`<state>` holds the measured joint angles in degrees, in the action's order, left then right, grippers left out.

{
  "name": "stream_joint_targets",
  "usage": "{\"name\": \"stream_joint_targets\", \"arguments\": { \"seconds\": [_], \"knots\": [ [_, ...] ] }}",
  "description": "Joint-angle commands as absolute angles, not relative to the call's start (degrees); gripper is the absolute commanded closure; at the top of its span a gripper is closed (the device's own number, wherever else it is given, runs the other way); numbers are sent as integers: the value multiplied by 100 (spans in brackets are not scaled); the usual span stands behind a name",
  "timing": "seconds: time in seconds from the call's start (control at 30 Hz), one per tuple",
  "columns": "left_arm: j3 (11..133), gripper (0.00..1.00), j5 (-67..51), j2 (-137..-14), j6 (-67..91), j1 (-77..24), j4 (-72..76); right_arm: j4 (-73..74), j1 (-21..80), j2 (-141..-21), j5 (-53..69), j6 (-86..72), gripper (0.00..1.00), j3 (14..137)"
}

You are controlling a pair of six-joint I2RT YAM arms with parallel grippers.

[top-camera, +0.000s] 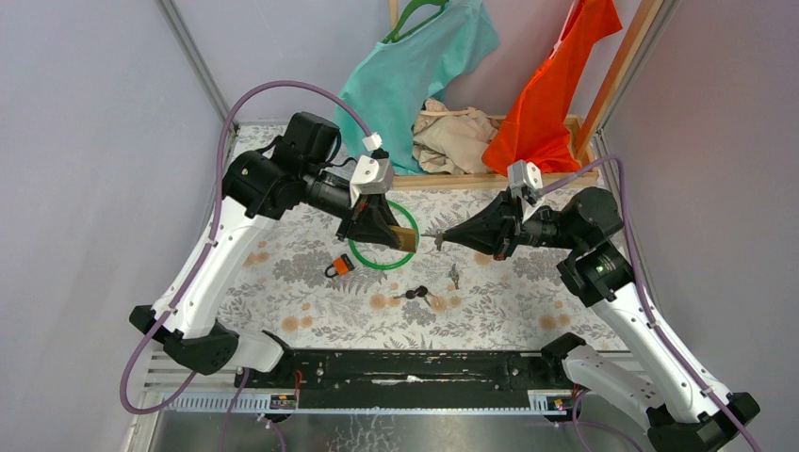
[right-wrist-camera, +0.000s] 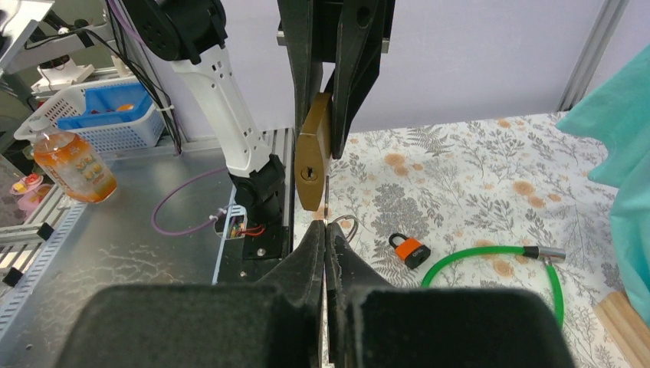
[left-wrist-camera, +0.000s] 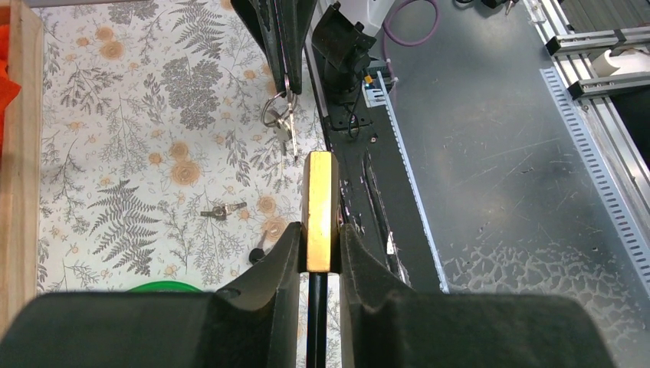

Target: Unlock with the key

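My left gripper (top-camera: 391, 235) is shut on a brass padlock (top-camera: 405, 237) and holds it above the table, its bottom end turned toward the right arm. In the left wrist view the padlock (left-wrist-camera: 320, 211) stands clamped between the fingers. My right gripper (top-camera: 445, 239) is shut on a thin key (top-camera: 437, 240) whose tip points at the padlock. In the right wrist view the padlock (right-wrist-camera: 312, 165) shows its keyhole just above my right gripper (right-wrist-camera: 325, 228), with the key blade (right-wrist-camera: 326, 215) a little below the keyhole. A key ring hangs at that gripper (left-wrist-camera: 277, 111).
An orange and black padlock (top-camera: 341, 266) and a green cable lock (top-camera: 377, 266) lie on the floral cloth. Black-headed keys (top-camera: 419, 294) and a small silver key (top-camera: 454, 276) lie nearer the front. A wooden rack with hung clothes (top-camera: 452, 141) stands at the back.
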<state>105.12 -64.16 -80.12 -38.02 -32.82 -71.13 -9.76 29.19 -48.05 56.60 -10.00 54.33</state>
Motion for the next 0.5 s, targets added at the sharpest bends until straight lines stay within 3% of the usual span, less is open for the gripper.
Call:
{"name": "stream_joint_targets", "arguments": {
  "seconds": [0.0,0.47],
  "knots": [
    [10846,100,-6678,-8068,-3583,-3305,-6804,-1802,2911,-4825,5836,-1302,100,5441],
    [10824,100,-6624,-7996,-3285,-3300,-6501,-1716,2911,-4841,5845,-1289,100,5372]
  ]
}}
